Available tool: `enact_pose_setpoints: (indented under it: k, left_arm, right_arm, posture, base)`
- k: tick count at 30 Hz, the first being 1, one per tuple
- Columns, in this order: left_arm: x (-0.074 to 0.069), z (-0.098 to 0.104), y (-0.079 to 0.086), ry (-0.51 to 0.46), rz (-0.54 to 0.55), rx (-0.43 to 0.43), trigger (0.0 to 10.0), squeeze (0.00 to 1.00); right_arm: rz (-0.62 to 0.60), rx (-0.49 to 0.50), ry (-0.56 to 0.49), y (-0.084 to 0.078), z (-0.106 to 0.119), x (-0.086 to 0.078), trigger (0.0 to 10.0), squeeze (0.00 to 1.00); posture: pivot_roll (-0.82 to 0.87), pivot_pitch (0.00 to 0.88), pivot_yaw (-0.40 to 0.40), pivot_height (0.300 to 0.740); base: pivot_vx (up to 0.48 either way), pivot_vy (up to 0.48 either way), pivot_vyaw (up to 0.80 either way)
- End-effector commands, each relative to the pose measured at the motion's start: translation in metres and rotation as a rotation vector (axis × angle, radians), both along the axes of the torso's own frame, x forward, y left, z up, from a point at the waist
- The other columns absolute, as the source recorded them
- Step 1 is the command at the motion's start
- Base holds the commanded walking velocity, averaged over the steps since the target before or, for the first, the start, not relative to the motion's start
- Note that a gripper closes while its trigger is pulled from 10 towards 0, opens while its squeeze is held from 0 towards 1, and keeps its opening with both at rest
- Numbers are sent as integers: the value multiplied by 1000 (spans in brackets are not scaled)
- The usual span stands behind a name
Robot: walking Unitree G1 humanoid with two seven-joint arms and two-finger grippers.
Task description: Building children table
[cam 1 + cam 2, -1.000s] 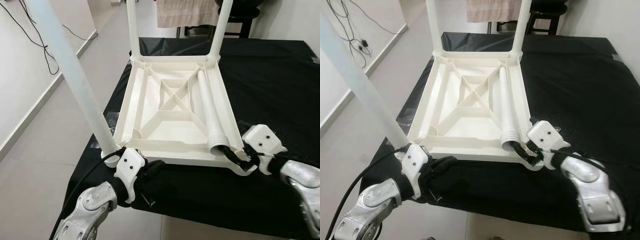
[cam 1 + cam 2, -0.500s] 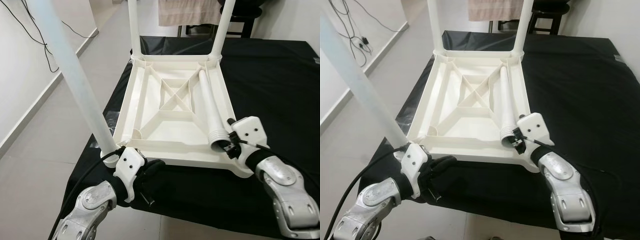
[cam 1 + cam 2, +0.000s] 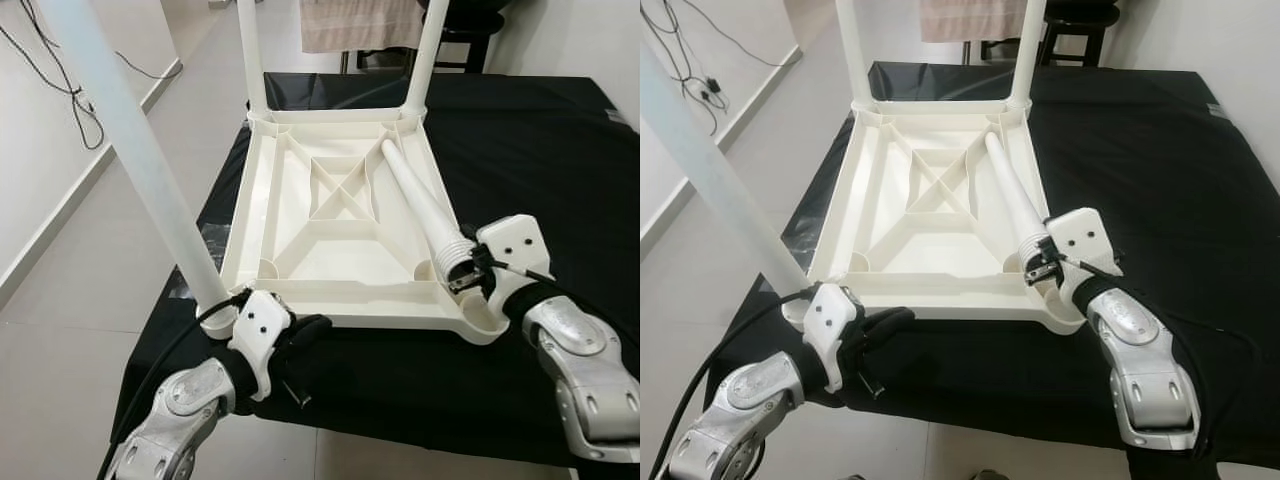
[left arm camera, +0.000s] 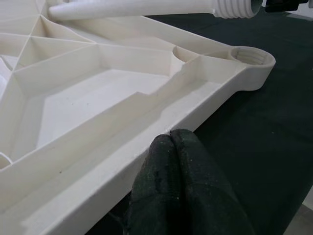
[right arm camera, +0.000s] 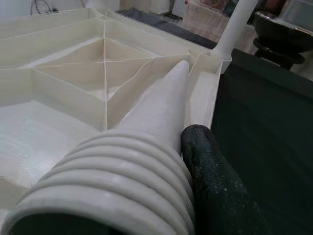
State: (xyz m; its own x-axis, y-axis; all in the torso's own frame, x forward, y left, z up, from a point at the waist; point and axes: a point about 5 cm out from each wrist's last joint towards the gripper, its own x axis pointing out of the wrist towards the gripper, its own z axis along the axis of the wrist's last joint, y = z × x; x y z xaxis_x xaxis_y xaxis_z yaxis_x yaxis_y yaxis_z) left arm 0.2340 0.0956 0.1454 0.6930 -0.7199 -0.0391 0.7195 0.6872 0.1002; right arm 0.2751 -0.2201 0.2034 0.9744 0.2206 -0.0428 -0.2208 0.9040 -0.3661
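I saw the white tabletop lying upside down on the black-covered bench, three legs standing in its corners, their tops cut off. My right tool was clenched on the threaded end of the loose leg. My left tool, fingers pressed together, rested against the near rim.

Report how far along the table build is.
Three legs already stand in the upside-down table top: two at the far corners and one at the near left. The right gripper is shut on the threaded end of the fourth leg, which lies across the underside. The near right socket is empty, so that leg is left to fit. The left gripper is shut at the near edge.
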Motion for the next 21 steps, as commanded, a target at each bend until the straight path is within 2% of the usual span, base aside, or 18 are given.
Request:
enact_pose_setpoints:
  k: [1, 5, 7, 8, 10, 14, 16, 17, 18, 19, 20, 21]
  left_arm:
    - [0, -1, 3, 7, 4, 16, 10000, 0]
    - [1, 0, 3, 4, 3, 16, 10000, 0]
    - [2, 2, 2, 0, 10, 7, 10000, 0]
    - [5, 4, 2, -9, 28, -3, 10000, 0]
    - [5, 5, 2, -13, 33, -4, 10000, 0]
    - [12, 8, 3, -28, 86, -6, 10000, 0]
    - [13, 8, 3, -34, 96, -3, 10000, 0]
    - [15, 8, 3, -40, 108, 0, 10000, 0]
    - [15, 8, 3, -40, 108, 0, 10000, 0]
    - [16, 9, 3, -43, 115, 3, 10000, 0]
    - [16, 9, 3, -43, 115, 3, 10000, 0]
    - [17, 10, 3, -48, 108, 6, 10000, 0]
  right_arm:
    - [57, 24, -80, -7, 20, -1, 0, 0]
    - [86, 58, -133, -19, 35, -4, 0, 0]
    - [81, 106, -180, -31, 47, -6, 0, 0]
    - [38, 179, -217, -44, 54, -5, 0, 0]
    - [25, 205, -230, -47, 55, -5, 0, 0]
    - [-51, 388, -291, -53, 56, -1, 0, 0]
    - [-49, 422, -291, -49, 53, 0, 0, 0]
    - [-51, 447, -288, -45, 49, 2, 431, 0]
    - [-51, 447, -288, -45, 49, 2, 431, 0]
    - [-40, 476, -282, -35, 44, 4, 10000, 0]
    - [-40, 476, -282, -35, 44, 4, 10000, 0]
    - [-21, 520, -262, -24, 39, 7, 10000, 0]
  posture:
    - [-41, 132, 15, 740]
    - [-44, 130, 19, 740]
    - [-44, 127, 19, 740]
    - [-43, 125, 19, 740]
    - [-43, 125, 19, 740]
    - [-44, 123, 19, 740]
    - [-42, 121, 22, 740]
    - [-42, 121, 22, 740]
    - [-42, 121, 22, 740]
    - [-33, 115, 27, 740]
    - [-33, 115, 27, 740]
    - [-31, 113, 29, 740]
  base:
    - [0, 0, 0]
    - [0, 0, 0]
    - [0, 0, 0]
    - [0, 0, 0]
    - [0, 0, 0]
    - [0, 0, 0]
    - [0, 0, 0]
    - [0, 0, 0]
    - [0, 0, 0]
    - [0, 0, 0]
    - [0, 0, 0]
    - [0, 0, 0]
